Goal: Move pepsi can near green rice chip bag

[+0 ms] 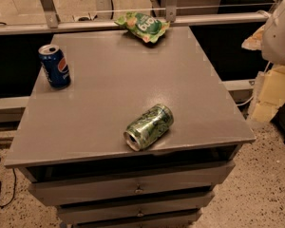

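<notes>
The pepsi can stands upright near the left edge of the grey cabinet top. The green rice chip bag lies flat at the far edge of the top, right of the middle, well apart from the can. The open gripper is partly in view. Its white rounded wrist and yellowish fingers show at the upper right edge, beside the cabinet.
A green patterned can lies on its side near the front edge, its open end toward the front left. A metal rail runs behind the cabinet. Drawers sit below the top. The yellowish gripper fingers hang at the right.
</notes>
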{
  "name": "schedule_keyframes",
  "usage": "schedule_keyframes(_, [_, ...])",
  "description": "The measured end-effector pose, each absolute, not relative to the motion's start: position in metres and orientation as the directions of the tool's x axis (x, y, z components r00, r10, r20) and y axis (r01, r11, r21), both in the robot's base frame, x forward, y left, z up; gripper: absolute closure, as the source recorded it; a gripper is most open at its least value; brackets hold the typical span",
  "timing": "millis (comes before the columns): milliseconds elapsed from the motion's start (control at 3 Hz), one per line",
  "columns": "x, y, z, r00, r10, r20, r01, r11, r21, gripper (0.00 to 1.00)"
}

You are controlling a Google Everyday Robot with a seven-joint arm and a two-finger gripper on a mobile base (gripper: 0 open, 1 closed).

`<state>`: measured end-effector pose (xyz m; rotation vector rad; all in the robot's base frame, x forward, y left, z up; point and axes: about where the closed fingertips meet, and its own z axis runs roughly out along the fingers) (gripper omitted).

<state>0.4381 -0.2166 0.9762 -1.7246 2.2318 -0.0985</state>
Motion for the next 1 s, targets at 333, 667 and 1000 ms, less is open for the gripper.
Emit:
schedule_keyframes(333, [0.438, -0.217, 0.976, -0.221, -0.953, -0.207, -0.931, 0.270, -0.246, 0.00])
schedule_keyframes(667, [0.473, -0.180, 0.974, -0.179, -0.939, -0.295, -0.935, 0.255, -0.246, 0.00])
schedule_keyframes(1000, [0.524, -0.120, 0.977, -0.114, -0.899, -0.423, -0.945, 0.230, -0.234, 0.00])
